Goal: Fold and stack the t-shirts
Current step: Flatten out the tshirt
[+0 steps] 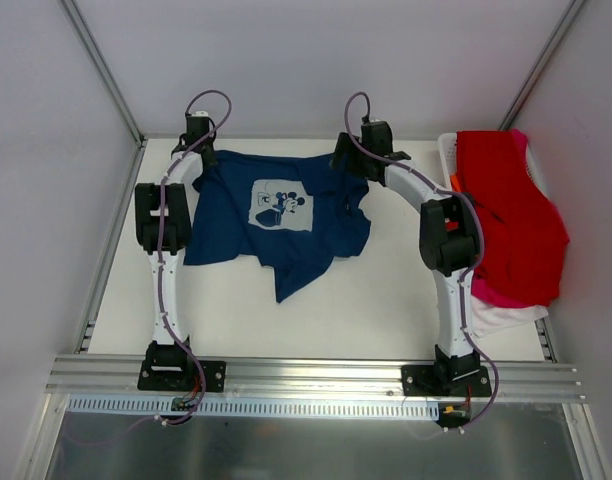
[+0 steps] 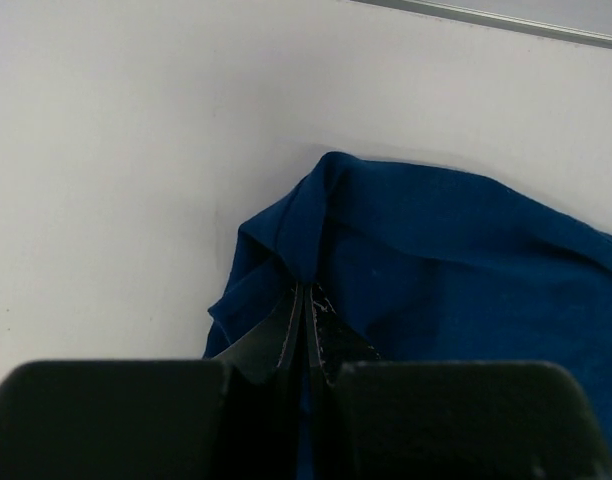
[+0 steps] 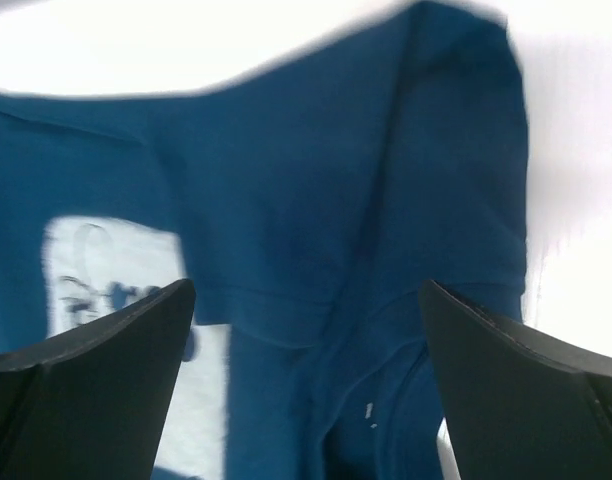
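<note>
You are working on a white surface (image 1: 336, 310) with pale walls on three sides, and its near part between the arms is left bare, most likely so there is room to spread and fold. The biggest thing on it is the navy t-shirt (image 1: 276, 215). It lies at the far side between the two arms, face up but bunched, with one part twisted into a point that reaches toward you. It is not flat yet, so I think you are at the smoothing-out step, with no fold made. Off to the right, the red t-shirt (image 1: 506, 210) hangs over the white basket (image 1: 448, 150), with the pink t-shirt (image 1: 496, 295) and the white t-shirt (image 1: 501, 318) peeking out under it. They seem parked there so they stay out of the way until their turn. Your left tool (image 1: 202, 152) is at the far left corner of the navy t-shirt, and its wrist view shows the jaws pinched tight on a fold of blue cloth (image 2: 316, 230), which rises into a little tent. That grip looks meant to pin or tug that corner. Your right tool (image 1: 348, 158) hangs over the far right part of the shirt with its jaws spread wide and nothing in them (image 3: 306, 290), so it looks ready to come down and grab near the collar. The white mouse print (image 1: 282, 205) faces up, which helps you see where the front is.
</note>
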Controlling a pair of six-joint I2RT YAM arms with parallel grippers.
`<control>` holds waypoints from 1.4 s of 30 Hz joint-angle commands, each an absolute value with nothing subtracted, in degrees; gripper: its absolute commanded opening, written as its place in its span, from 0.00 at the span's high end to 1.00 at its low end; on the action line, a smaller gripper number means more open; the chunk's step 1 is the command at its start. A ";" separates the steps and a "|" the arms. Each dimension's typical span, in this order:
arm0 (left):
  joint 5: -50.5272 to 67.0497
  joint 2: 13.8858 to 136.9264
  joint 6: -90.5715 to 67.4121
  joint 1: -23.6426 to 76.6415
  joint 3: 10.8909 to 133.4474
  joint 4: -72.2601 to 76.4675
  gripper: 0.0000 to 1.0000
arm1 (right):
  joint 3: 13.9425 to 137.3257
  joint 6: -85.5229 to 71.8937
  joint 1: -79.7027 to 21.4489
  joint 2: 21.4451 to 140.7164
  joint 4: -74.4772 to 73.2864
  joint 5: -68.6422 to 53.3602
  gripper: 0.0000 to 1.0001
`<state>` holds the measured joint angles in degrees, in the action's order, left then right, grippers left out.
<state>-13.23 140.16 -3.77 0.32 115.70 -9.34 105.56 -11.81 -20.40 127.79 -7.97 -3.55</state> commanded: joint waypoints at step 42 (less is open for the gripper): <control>-9.93 133.77 -6.24 0.35 110.21 -2.02 1.00 | 108.46 -17.23 -25.14 135.09 -7.29 -1.23 0.02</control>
